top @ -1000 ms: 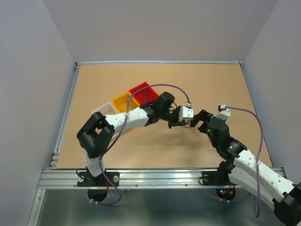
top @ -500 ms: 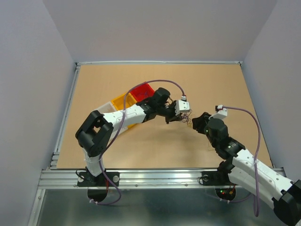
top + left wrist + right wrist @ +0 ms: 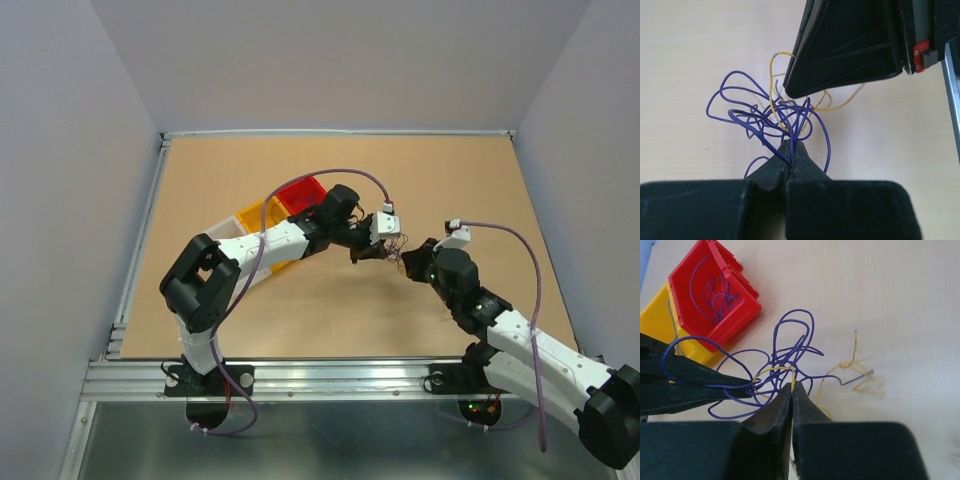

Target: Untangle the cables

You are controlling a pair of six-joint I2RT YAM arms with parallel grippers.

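Left fingers (image 3: 784,159): clamped on the cables (image 3: 771,114).
Right fingers (image 3: 784,402): together, pinching a yellow strand (image 3: 772,368) of the same clump.

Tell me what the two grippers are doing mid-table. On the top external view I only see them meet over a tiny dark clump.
Observer: The left wrist view shows the left gripper shut on the cables, pinching purple strands at the clump's near edge.
Operator: And the right one?
Observer: Its own camera shows the right gripper shut on the same cables, at a yellow strand.
Operator: Anything in the bins?
Observer: In the right wrist view, the red bin holds a purple coil.
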